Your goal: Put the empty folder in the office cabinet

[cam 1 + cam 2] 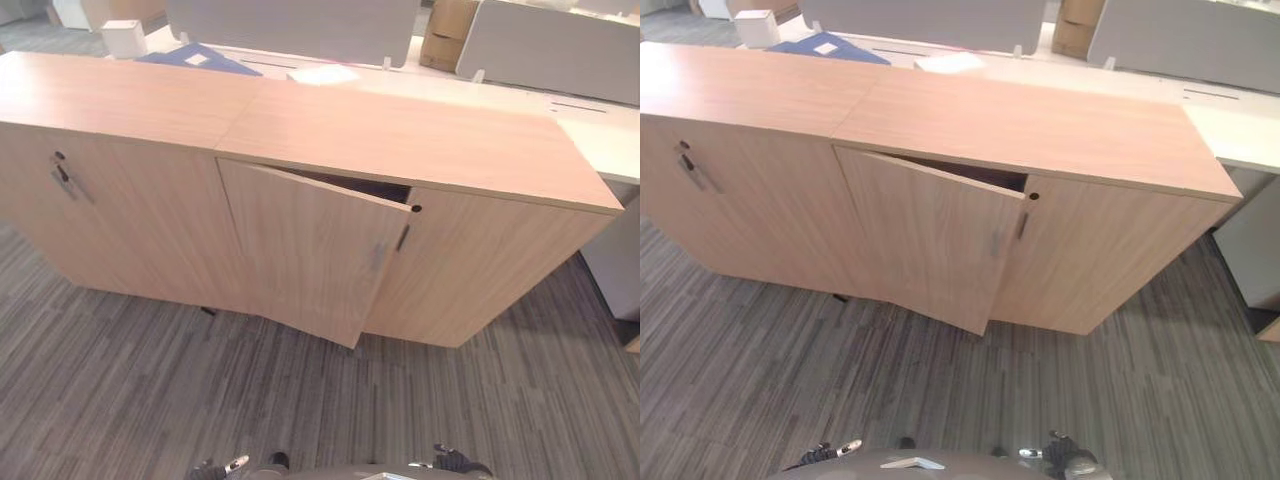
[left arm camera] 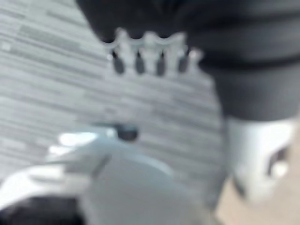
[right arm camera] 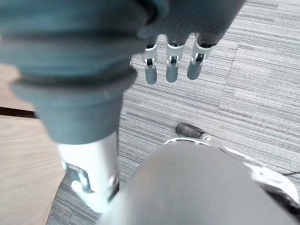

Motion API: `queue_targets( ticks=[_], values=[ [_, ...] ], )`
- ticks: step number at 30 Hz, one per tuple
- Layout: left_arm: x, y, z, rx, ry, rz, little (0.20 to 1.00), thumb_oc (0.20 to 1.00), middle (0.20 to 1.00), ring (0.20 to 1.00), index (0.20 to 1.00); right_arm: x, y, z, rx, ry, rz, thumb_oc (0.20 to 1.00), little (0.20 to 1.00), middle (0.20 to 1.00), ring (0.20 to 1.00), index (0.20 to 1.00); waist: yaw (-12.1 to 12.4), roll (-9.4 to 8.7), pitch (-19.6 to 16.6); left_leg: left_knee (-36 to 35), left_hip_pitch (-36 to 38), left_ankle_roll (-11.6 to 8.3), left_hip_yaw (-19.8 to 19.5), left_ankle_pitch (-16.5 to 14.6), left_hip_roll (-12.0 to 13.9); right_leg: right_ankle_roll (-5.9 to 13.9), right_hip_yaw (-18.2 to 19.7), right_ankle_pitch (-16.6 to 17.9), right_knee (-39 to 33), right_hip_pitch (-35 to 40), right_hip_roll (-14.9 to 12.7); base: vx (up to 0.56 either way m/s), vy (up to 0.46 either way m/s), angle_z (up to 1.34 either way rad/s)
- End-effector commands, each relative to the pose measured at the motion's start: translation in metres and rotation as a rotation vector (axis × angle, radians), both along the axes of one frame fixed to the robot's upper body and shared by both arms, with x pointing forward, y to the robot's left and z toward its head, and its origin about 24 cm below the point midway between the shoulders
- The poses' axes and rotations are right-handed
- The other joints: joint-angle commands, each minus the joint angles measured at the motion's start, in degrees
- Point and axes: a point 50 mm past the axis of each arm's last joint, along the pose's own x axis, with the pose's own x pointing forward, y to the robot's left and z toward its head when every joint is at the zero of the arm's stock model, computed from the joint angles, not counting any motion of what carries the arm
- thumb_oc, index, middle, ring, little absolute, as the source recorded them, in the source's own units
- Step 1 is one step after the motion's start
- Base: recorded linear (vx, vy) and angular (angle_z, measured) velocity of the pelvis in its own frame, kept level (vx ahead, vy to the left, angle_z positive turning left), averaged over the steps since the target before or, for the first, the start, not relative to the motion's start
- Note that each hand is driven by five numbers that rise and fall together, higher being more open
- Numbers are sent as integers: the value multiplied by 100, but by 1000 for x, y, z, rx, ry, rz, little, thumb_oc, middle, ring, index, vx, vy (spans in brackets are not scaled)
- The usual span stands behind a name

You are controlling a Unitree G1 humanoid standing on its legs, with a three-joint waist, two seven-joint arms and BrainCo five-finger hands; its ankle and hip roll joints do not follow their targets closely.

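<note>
Wood-grain cabinet has its middle door ajar, a blue folder behind it, both hands hanging straight-fingered, empty.

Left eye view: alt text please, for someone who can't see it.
A long, low wooden office cabinet stands on grey striped carpet, its middle door swung partly open and the doors either side closed. Behind it, a blue folder lies on a white desk; both robot hands hang low, empty.
</note>
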Motion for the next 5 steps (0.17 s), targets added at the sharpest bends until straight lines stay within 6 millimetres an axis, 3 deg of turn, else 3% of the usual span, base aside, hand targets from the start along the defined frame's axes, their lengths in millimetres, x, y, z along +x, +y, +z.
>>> queue_targets(
  ticks=[1,5],
  values=[
    [17,0,1,21,-27,94,1000,1000,1000,1000,1000,23,-21,7,-54,-49,7,1000,1000,1000,1000,1000,43,263,113,10,46,418,188,-583,-338,-14,25,-95,161,-128,326,52,-55,-3],
    [12,0,0,18,-17,95,1000,1000,1000,1000,1000,21,-20,7,-57,-45,23,1000,1000,1000,1000,1000,56,254,88,45,78,404,202,-601,-334,-37,31,-101,132,-71,337,44,-29,-1]
  ],
)
